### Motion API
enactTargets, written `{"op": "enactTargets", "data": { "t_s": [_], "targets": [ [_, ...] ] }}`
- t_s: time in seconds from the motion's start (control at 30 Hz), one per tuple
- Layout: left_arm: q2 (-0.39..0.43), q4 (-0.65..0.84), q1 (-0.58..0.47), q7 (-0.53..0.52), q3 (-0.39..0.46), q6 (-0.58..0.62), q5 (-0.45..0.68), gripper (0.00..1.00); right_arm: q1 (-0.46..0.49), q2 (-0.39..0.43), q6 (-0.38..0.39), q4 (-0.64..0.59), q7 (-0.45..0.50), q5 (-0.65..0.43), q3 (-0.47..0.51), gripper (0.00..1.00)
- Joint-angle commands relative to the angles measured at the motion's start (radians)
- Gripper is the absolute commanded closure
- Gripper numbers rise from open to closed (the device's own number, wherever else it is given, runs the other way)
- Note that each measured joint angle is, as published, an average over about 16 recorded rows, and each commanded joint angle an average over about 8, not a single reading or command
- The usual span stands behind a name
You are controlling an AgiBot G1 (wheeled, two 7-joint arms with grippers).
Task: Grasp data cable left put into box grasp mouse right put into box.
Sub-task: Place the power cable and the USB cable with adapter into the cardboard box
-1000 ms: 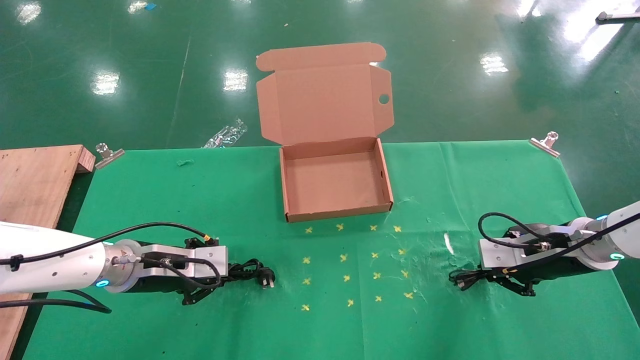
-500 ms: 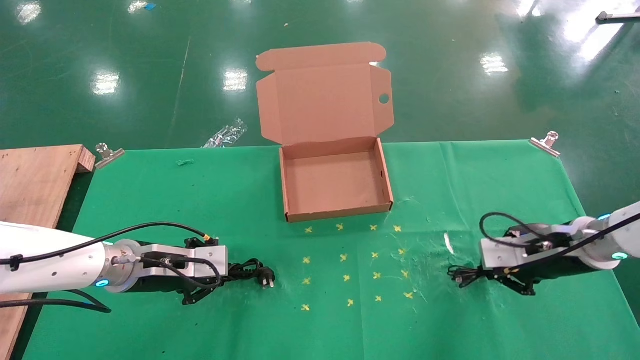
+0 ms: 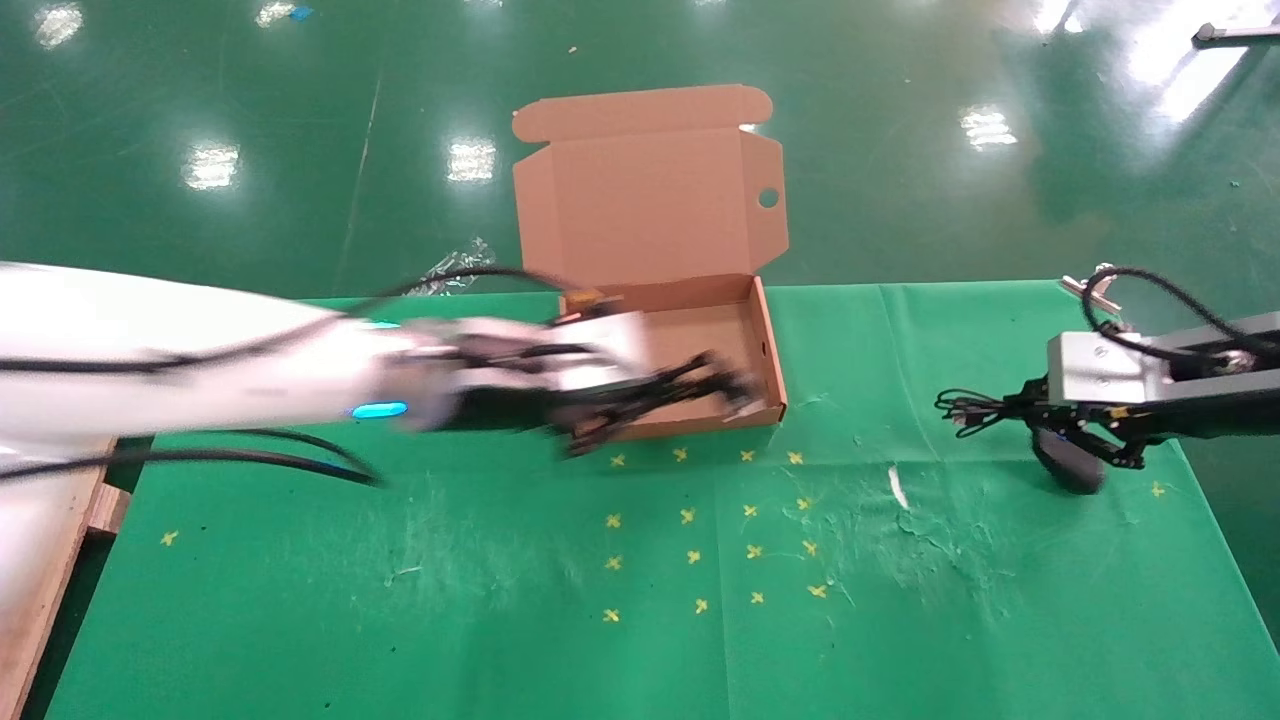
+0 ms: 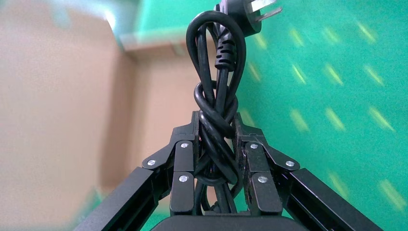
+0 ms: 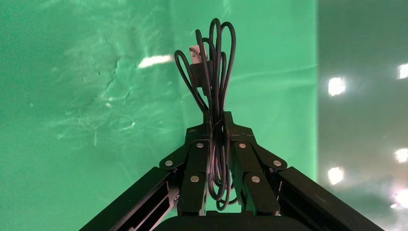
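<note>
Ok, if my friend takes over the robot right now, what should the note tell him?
Left gripper: shut on the data cable, carried in the air over the front of the box.
Right gripper: shut on the mouse's thin cord bundle, lifted above the green cloth at the right side; the mouse hangs below the gripper.
Done: both things are picked up.
Left: nothing can be seen lying in the open box. Lower the data cable in and let go, then bring the mouse across to the box and drop it in too.
</note>
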Motion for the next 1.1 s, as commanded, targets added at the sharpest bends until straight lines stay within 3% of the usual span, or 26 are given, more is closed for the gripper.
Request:
{"op": "enactTargets", "data": {
  "t_s": [0.03, 0.1, 0.2, 0.37, 0.57, 0.77, 0.9, 1.1],
  "targets": [
    [0.09, 0.034, 0.007, -0.003, 0.02, -0.085, 0.079, 1.0, 0.006, 0.024, -0.016, 0.045, 0.02, 0.019, 0.014, 1.0],
    [0.144, 0.086, 0.013, -0.015, 0.056, -0.179, 0.163, 0.97, 0.007, 0.04, -0.031, 0.096, 0.049, 0.026, 0.019, 1.0],
    [0.188, 0.154, 0.012, -0.053, 0.125, -0.301, 0.254, 0.6, -0.004, 0.063, -0.046, 0.165, 0.097, 0.04, 0.028, 1.0],
    [0.193, 0.203, -0.015, -0.145, 0.247, -0.408, 0.296, 0.0, -0.027, 0.092, -0.043, 0.256, 0.152, 0.067, 0.046, 1.0],
    [0.19, 0.223, -0.053, -0.244, 0.36, -0.455, 0.298, 0.0, -0.028, 0.089, -0.018, 0.325, 0.169, 0.085, 0.063, 1.0],
    [0.178, 0.227, -0.081, -0.317, 0.421, -0.481, 0.273, 0.0, 0.01, 0.03, -0.002, 0.342, 0.123, 0.087, 0.059, 1.0],
    [0.132, 0.214, -0.105, -0.351, 0.409, -0.484, 0.217, 0.0, 0.05, -0.026, 0.005, 0.329, 0.089, 0.078, 0.049, 1.0],
    [-0.015, 0.221, -0.146, -0.377, 0.347, -0.483, 0.132, 0.0, 0.099, -0.119, 0.027, 0.275, 0.029, 0.075, 0.035, 1.0]
  ]
}}
